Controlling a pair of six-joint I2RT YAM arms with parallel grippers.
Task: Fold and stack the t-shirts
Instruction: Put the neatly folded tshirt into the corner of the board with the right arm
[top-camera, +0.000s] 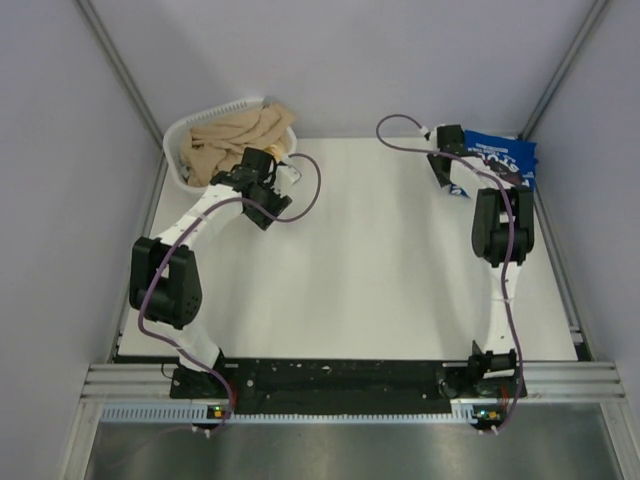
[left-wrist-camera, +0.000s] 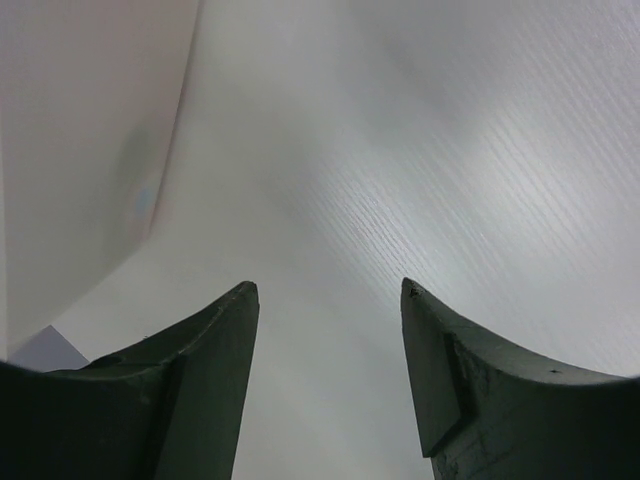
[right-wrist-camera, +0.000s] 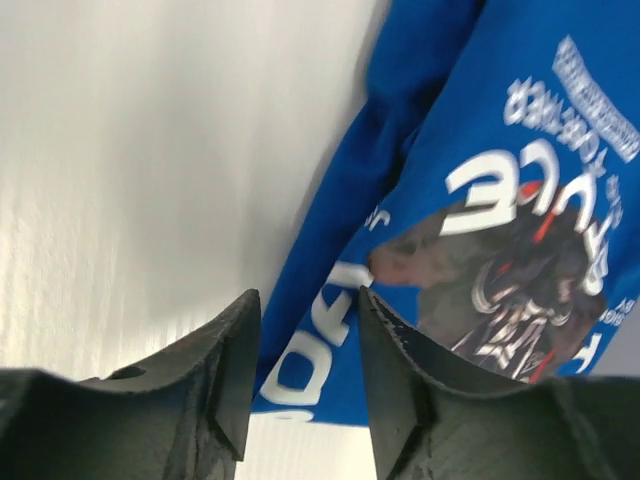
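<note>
Just beyond the half-parted, empty right tool (right-wrist-camera: 307, 300), royal-blue printed t-shirt (right-wrist-camera: 470, 130) folded on the table (right-wrist-camera: 150, 150), likely soft, light and floppy, best pinched at its near edge; left tool (left-wrist-camera: 329, 290) parted, empty.

A royal-blue cloth t-shirt (top-camera: 505, 155) lies folded flat at the table's (top-camera: 380, 270) far right corner, its white lettering and dark graphic facing up.

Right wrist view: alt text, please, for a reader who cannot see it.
A royal-blue t-shirt with white lettering and a dark cartoon graphic lies on the white table, filling the right of the frame. The right gripper, in the foreground, has its dark jaws apart above the shirt's edge, nothing visibly pinched.
</note>
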